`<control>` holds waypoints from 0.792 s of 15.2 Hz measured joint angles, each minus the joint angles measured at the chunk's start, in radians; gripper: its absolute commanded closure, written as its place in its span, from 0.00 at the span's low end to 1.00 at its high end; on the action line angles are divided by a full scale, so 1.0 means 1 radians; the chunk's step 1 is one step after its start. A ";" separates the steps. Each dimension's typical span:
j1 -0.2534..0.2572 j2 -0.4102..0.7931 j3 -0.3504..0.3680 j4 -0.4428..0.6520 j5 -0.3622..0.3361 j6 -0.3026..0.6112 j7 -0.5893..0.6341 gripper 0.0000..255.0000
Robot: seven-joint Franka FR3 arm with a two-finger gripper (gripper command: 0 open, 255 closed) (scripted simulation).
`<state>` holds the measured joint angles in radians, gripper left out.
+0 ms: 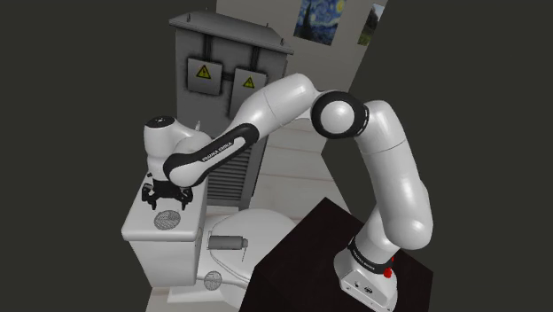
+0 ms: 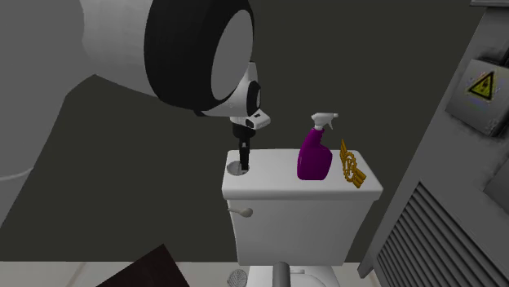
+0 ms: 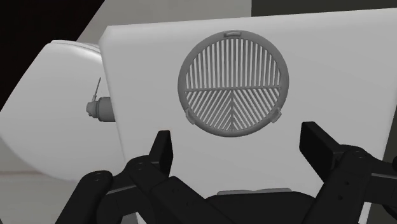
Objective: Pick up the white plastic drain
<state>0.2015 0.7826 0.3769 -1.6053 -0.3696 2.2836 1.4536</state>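
Observation:
The drain [image 3: 233, 83] is a round grey slatted disc lying flat on the white toilet tank lid [image 3: 146, 70]. It also appears in the shoulder view as the drain [image 1: 166, 219], and near the lid's end as the drain [image 2: 237, 168]. My gripper [image 3: 238, 149] is open and points down at the lid, its black fingers [image 3: 160, 149] standing wide apart just short of the disc. Nothing is between them. The gripper [image 1: 168, 193] hangs just above the disc, and in the second exterior view the gripper [image 2: 244, 156] reaches down close to it.
A purple spray bottle [image 2: 315, 155] and a golden object [image 2: 351, 165] stand on the tank lid's other end. A grey cylinder [image 1: 228, 242] lies on the toilet lid. A second round grille [image 1: 213, 280] sits lower down. A grey cabinet [image 1: 226, 71] with hazard signs stands behind.

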 measured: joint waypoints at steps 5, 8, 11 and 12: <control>0.009 0.035 -0.011 0.013 -0.011 0.024 0.006 1.00; 0.010 0.037 -0.012 0.013 -0.012 0.025 0.007 1.00; 0.010 0.036 -0.012 0.012 -0.012 0.026 0.007 1.00; 0.009 0.036 -0.012 0.012 -0.012 0.026 0.007 1.00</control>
<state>0.2109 0.8185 0.3653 -1.5935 -0.3815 2.3099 1.4607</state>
